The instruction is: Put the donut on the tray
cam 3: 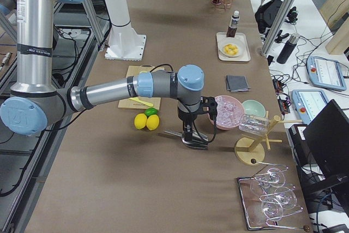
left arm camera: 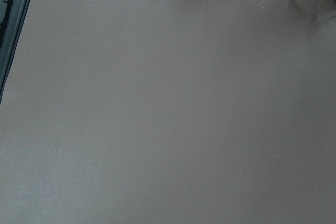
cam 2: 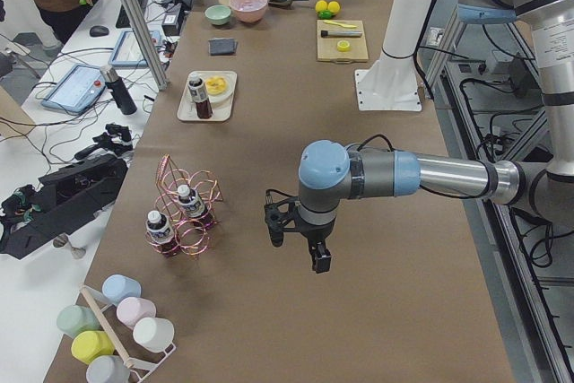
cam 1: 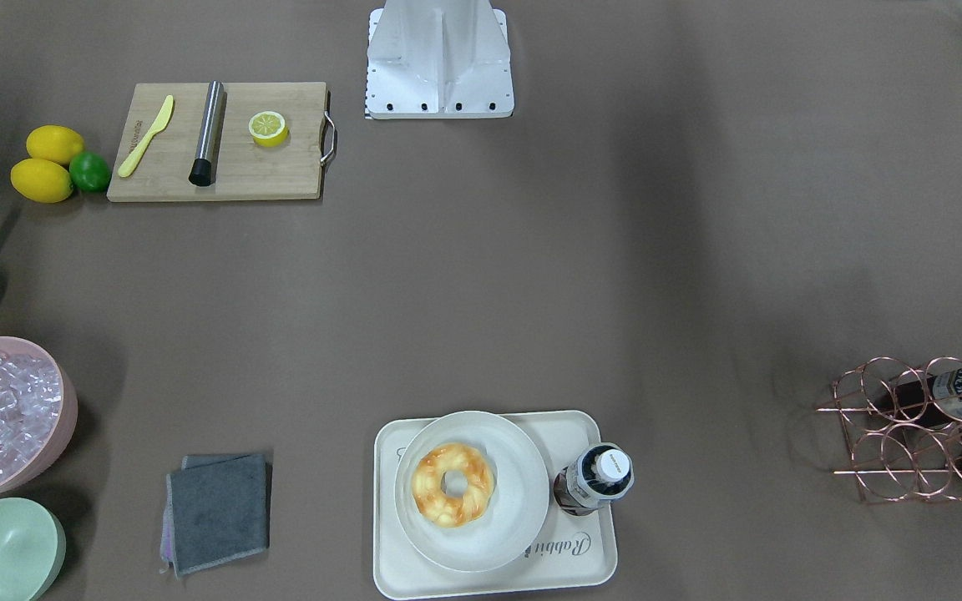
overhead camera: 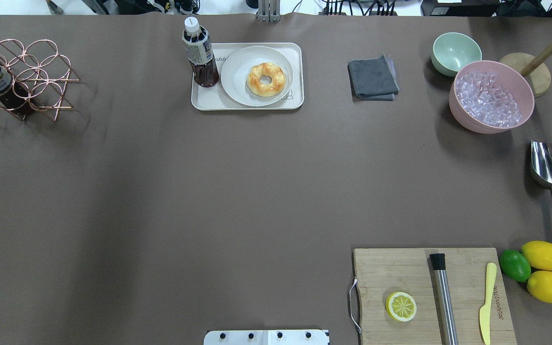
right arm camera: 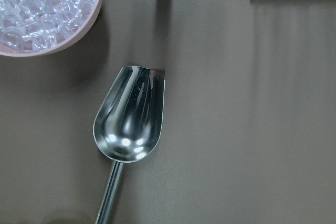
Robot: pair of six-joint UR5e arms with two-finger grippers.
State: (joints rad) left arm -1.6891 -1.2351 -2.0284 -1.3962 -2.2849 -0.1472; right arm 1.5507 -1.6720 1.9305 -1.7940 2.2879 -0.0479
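The golden-orange donut (cam 1: 453, 484) lies on a round off-white plate (cam 1: 518, 467) that sits on the cream-white Rabbit tray (cam 1: 581, 561). They also show in the overhead view: donut (overhead camera: 266, 79), plate (overhead camera: 237, 64), tray (overhead camera: 209, 101). My left gripper (cam 2: 305, 247) shows only in the exterior left view, hanging over bare table near the copper rack, far from the tray. My right gripper (cam 3: 188, 133) shows only in the exterior right view, above the metal scoop. I cannot tell whether either is open or shut.
A dark drink bottle (overhead camera: 200, 53) stands on the tray beside the plate. A grey cloth (overhead camera: 373, 78), mint bowl (overhead camera: 455, 51), pink ice bowl (overhead camera: 491, 96), scoop (right arm camera: 131, 114), cutting board (overhead camera: 429, 292) with lemon half, whole lemons, lime and a copper bottle rack (overhead camera: 22, 76) lie around.
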